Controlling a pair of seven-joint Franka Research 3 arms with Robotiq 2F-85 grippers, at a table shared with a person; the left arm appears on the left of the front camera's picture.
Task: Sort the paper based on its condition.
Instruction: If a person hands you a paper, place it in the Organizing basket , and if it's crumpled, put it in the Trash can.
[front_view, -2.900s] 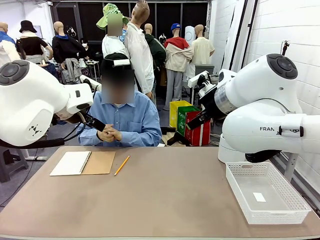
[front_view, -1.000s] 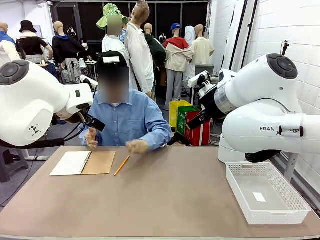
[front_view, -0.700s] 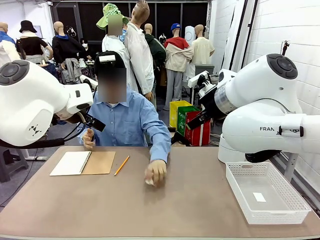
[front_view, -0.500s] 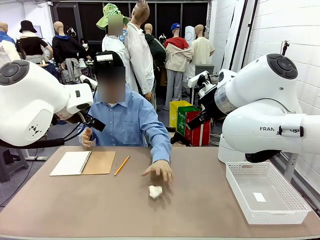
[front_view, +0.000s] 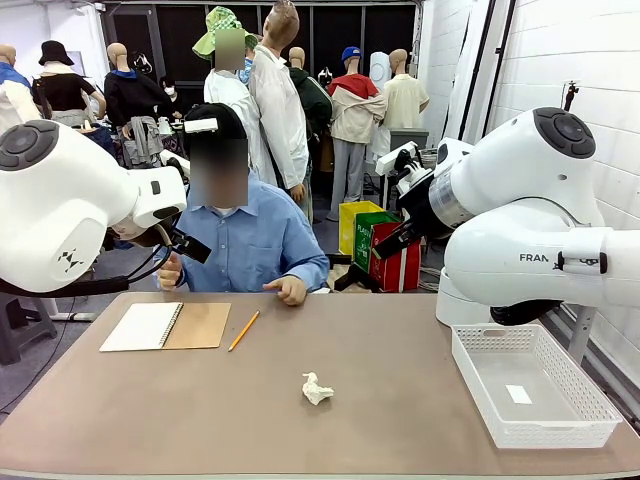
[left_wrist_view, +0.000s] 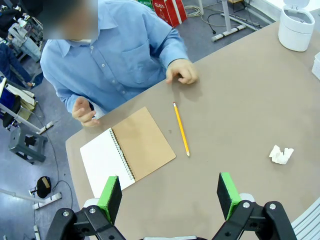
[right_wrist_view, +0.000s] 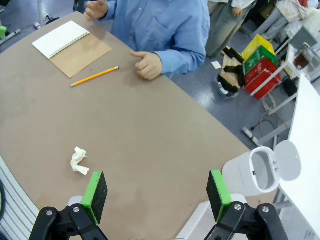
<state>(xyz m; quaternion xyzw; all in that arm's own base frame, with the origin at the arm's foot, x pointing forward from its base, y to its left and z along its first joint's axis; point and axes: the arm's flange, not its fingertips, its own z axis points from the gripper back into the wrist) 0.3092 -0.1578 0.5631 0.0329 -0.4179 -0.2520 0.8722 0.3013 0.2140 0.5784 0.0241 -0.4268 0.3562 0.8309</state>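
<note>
While the crumpled paper (front_view: 317, 389) lies on the table (front_view: 200, 410) | right arm (front_view: 540, 200) reads FRAN

**Cut Off, Covered, Too Small**

One finger of the right pincer (right_wrist_view: 156, 192) covers the foot of the bin (right_wrist_view: 235, 175). Down and left of that pincer, the basket (right_wrist_view: 7, 210) runs off the frame. In the front view a hand (front_view: 168, 275) sits half behind the left arm (front_view: 60, 200). The tag (front_view: 518, 394) in the basket is too small to read.
</note>
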